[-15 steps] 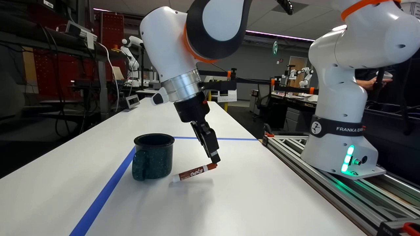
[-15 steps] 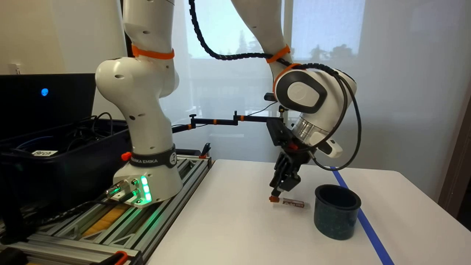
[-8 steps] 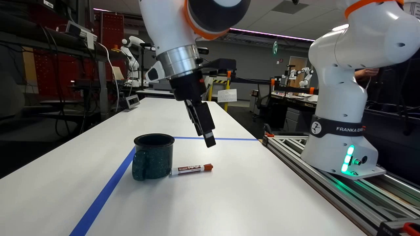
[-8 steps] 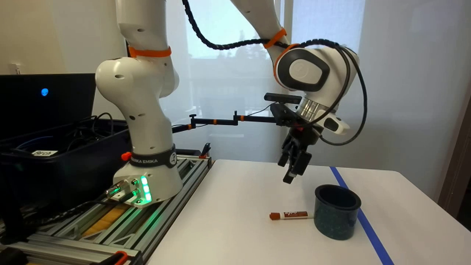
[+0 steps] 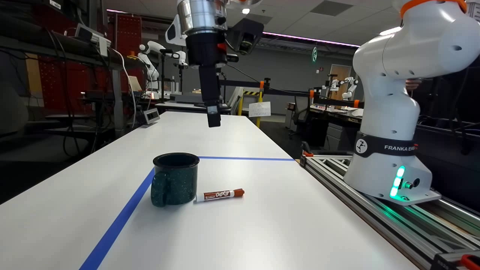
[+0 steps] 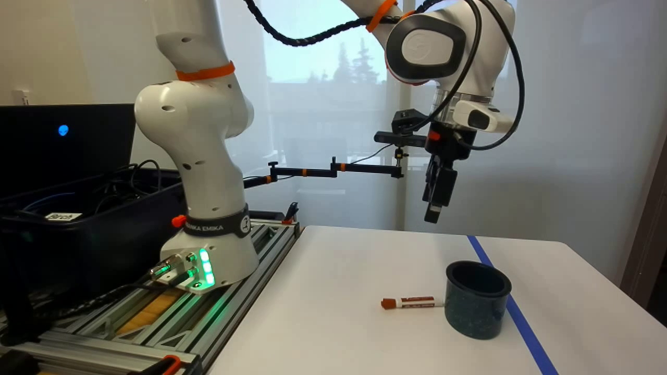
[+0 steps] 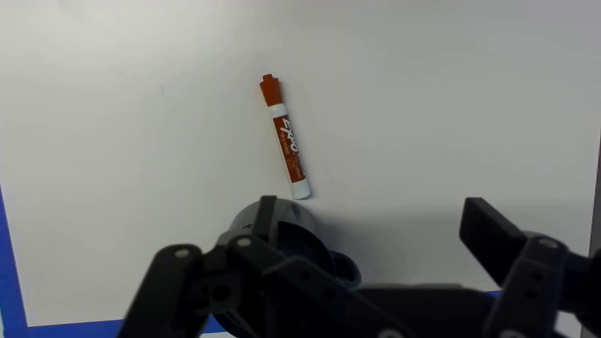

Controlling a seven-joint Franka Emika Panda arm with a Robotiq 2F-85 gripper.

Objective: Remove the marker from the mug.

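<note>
The marker (image 7: 287, 141), white with a red-brown label and cap, lies flat on the white table. Its white end points at the foot of the mug (image 5: 176, 183); whether the two touch I cannot tell. The dark teal mug stands upright in both exterior views, and nothing shows sticking out of its top. High above the table hangs my gripper (image 6: 431, 216), apart from both things. In the wrist view its fingers (image 7: 488, 230) are spread wide with nothing between them, and the left one covers part of the mug.
Blue tape (image 5: 123, 217) runs along the table beside the mug. The robot's base (image 6: 208, 260) sits on a metal rail frame (image 5: 360, 202) at the table's edge. A black camera arm (image 6: 312, 172) reaches across at the back.
A second ago the gripper was at the cap of the tilted marker. It has let go, opened, and risen well up, turning more upright. The marker now lies flat; the mug has stayed put.
</note>
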